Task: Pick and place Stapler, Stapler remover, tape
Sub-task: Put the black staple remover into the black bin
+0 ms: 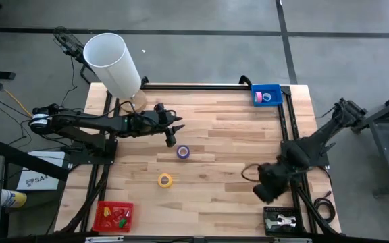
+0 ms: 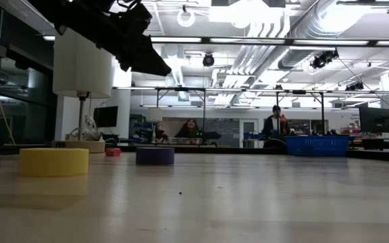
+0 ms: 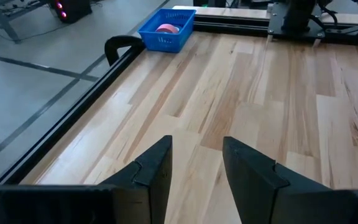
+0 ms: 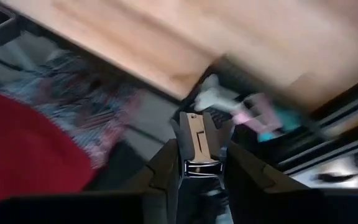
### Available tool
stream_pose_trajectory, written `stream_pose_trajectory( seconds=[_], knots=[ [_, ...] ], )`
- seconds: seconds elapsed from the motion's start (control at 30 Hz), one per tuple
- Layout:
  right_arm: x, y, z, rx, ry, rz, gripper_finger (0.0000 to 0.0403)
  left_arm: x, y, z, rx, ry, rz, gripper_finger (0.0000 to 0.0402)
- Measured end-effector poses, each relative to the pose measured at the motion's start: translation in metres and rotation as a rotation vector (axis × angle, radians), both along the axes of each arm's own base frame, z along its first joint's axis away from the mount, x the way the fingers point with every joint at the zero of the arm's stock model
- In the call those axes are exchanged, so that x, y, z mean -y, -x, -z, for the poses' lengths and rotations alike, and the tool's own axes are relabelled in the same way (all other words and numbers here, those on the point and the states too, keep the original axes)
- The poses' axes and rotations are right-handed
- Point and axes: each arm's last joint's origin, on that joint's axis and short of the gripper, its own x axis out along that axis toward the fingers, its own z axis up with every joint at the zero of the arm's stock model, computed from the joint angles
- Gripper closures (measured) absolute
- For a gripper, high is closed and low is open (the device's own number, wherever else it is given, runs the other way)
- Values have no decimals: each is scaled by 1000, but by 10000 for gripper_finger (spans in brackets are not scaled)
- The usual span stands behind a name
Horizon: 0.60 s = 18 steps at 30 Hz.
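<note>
Two rolls of tape, purple (image 1: 183, 152) and yellow (image 1: 165, 180), lie on the bench (image 1: 235, 169) while the right gripper (image 4: 201, 163), fingers pinching a stapler remover (image 4: 199, 146), could drop it outside the black tray (image 1: 286, 221).

Rt wrist view motion-blurred, black tray (image 1: 283, 221) contents too small to ID.

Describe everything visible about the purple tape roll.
The purple tape roll is a small ring with an open centre, lying flat on the bare wooden table near its middle. Seen from table height it is a low, matte purple disc. Nothing touches it; the yellow roll lies apart, and the left gripper hovers beside it.
</note>
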Motion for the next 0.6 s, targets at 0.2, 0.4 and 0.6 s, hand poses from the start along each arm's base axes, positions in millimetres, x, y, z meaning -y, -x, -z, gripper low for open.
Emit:
stream_pose_trajectory(
  seconds=[0.2, 0.4, 0.6],
  knots=[
    [-35, 16, 18, -72, -78, 140, 319, 0, 0, 0, 16, 35, -14, 261],
    [-49, 21, 40, -164, -61, 129, 319, 0, 0, 0, 18, 36, -15, 261],
    [-55, 17, 58, -232, -7, 125, 318, 0, 0, 0, 17, 36, -15, 261]
  ],
)
